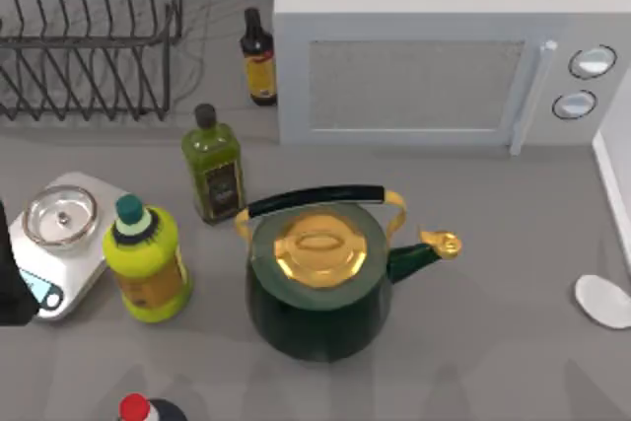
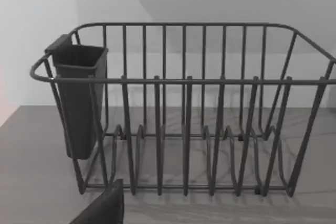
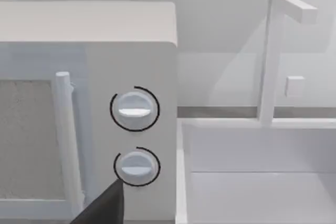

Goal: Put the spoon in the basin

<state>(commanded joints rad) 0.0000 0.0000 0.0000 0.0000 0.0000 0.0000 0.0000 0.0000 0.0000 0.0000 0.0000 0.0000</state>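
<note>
The table (image 1: 473,342) is a grey surface; clock directions below refer to the top view, with 12 o'clock at the far edge.

At 1 o'clock you see the white microwave (image 1: 414,76), the largest item, with two round dials (image 1: 582,81) on its right panel. In the right wrist view the white basin (image 3: 257,182) adjoins the microwave's dial side, with a tall white tap (image 3: 270,56) behind it. At 11 o'clock stands the dark wire dish rack (image 1: 89,36), which carries a dark cutlery cup (image 2: 79,98) on one end. Near centre, toward 6 o'clock, sits the dark green kettle (image 1: 320,288) with a gold lid, its spout aimed at 3 o'clock.

At 9 o'clock you find a kitchen scale (image 1: 59,244), a yellow bottle (image 1: 146,258) just beside it, and a green oil bottle (image 1: 212,165). A dark sauce bottle (image 1: 258,58) stands at 12 o'clock.

The spoon (image 1: 603,300) lies at 4 o'clock on the table's right edge. You see a smooth whitish-grey oval bowl; its long axis and heading cannot be judged.

Whether the left hand or the right hand is open or closed, you cannot tell.
</note>
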